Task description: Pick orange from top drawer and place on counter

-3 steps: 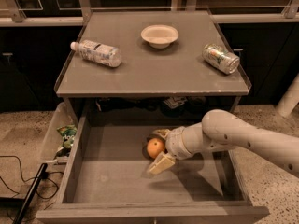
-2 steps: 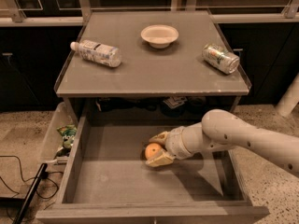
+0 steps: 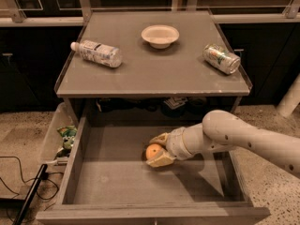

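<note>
1. The orange [image 3: 152,150] lies in the open top drawer [image 3: 117,182], about in the middle of its grey bottom, a little toward the back.
2. The pincer [image 3: 154,151] is down inside the drawer. One finger is above the fruit and one below it, and they seem to be pinching the orange between them.
3. I judge that the step in hand is the grasp. The fruit sits low on the drawer bottom and is not yet lifted.
4. The next move calls for a straight lift out of the drawer, past the front edge of the surface [image 3: 154,74], then a placing on a bare part of it. A round, smooth fruit may slip, so the grip must be firm.
5. Count: one orange, one pincer and one open drawer. On the surface are one white bowl [image 3: 160,34], one plastic bottle [image 3: 96,53] and one can [image 3: 221,58], both lying on their sides.
</note>
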Robot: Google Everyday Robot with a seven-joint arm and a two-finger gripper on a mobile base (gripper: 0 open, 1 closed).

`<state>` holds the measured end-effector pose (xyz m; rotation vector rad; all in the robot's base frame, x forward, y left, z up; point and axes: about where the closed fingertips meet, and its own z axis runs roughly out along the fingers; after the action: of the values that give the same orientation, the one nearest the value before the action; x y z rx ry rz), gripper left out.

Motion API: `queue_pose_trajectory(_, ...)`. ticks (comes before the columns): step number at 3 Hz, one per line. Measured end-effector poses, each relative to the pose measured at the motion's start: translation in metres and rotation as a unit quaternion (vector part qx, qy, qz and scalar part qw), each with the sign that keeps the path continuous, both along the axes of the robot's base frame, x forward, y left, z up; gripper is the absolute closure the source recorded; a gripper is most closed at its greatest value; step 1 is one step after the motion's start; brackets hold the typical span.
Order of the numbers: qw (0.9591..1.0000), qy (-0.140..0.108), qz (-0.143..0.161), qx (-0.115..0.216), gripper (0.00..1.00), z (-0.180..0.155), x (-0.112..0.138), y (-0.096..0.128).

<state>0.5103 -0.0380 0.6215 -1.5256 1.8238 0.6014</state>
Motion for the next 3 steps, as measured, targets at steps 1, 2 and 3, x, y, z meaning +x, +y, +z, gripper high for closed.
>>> queue_pose_trajectory(1,0.9999,0.006,0.007,-0.007,1.0,0.018,-0.008,0.003)
queue_pose_trajectory(2,0.9997,0.003,0.019,-0.016,1.0,0.058,-0.014,0.004)
queue_pose_trajectory(3,0.9991,-0.01,0.03,-0.027,1.0,0.112,-0.012,-0.005)
